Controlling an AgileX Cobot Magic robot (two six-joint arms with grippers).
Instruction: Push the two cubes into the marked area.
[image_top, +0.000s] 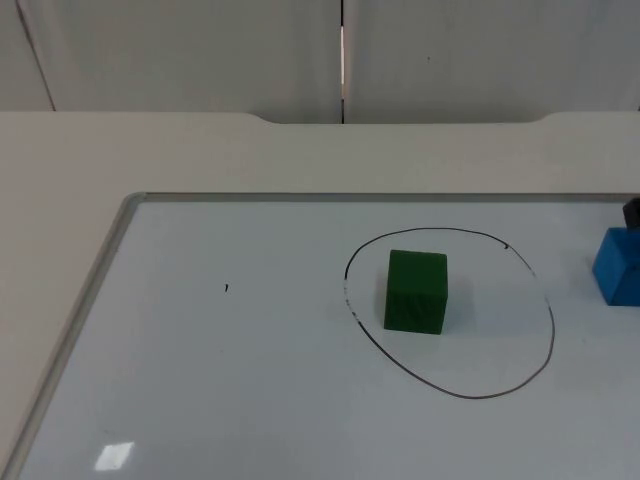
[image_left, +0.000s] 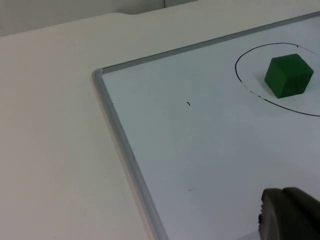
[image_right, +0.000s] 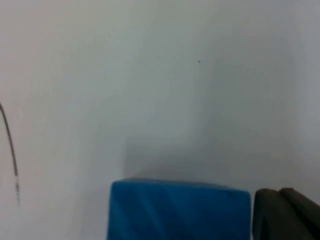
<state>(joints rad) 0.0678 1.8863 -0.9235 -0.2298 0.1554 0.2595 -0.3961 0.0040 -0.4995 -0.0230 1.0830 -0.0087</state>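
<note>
Your right tool (image_right: 285, 215) sits just beside the blue cube (image_right: 177, 210), a dark fingertip close against the cube's side; whether they touch you cannot tell. Its fingers are pressed together. In the top view a bit of that tool (image_top: 632, 212) shows at the far right edge, just behind the blue cube (image_top: 618, 265).

Your left tool (image_left: 290, 215) hangs over the whiteboard (image_left: 200, 150), well apart from both cubes, arm waiting. Its dark fingertips are visible, again pressed together.

The blue cube rests on the whiteboard (image_top: 250, 380) outside the ring (image_top: 552, 330), to the right of it, near but not touching the line. The wrist view catches a short arc of the ring (image_right: 10, 145) off to one side of the cube.

The green cube (image_top: 416, 291) stands inside the ring, toward its left half, flat on the board. From the left wrist you see the green cube (image_left: 288, 75) within the ring (image_left: 240, 75) too.

The whiteboard has a metal frame (image_top: 95, 290) and lies on the pale bench (image_top: 60, 160). A small black mark (image_top: 226, 288) sits on the board left of the ring. Grey wall (image_top: 200, 50) behind.
</note>
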